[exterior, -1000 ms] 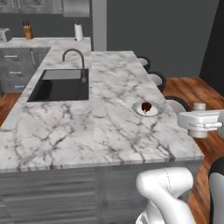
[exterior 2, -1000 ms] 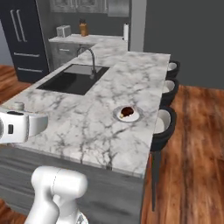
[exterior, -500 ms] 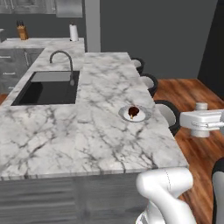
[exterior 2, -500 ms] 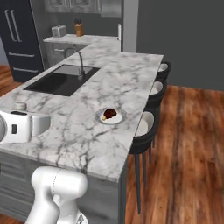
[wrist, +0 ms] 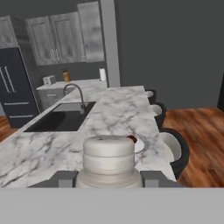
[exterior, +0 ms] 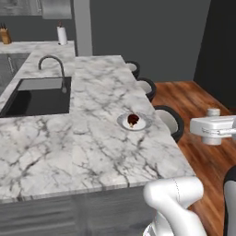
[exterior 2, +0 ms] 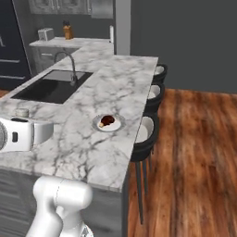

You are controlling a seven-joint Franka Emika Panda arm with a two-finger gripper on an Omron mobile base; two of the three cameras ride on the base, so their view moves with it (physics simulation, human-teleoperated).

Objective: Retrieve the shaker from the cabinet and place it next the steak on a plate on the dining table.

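The gripper (wrist: 109,181) is clamped on the shaker (wrist: 109,159), carried upright beside the dining table (exterior: 92,152). Fetching looks done; what remains is setting it down next to the steak (exterior: 133,120) on its plate (exterior: 123,123).

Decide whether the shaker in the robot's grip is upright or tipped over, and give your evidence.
Upright. In the hand view the shaker stands between the fingers with its cap level on top; the left base view shows its cap poking straight up above the hand.
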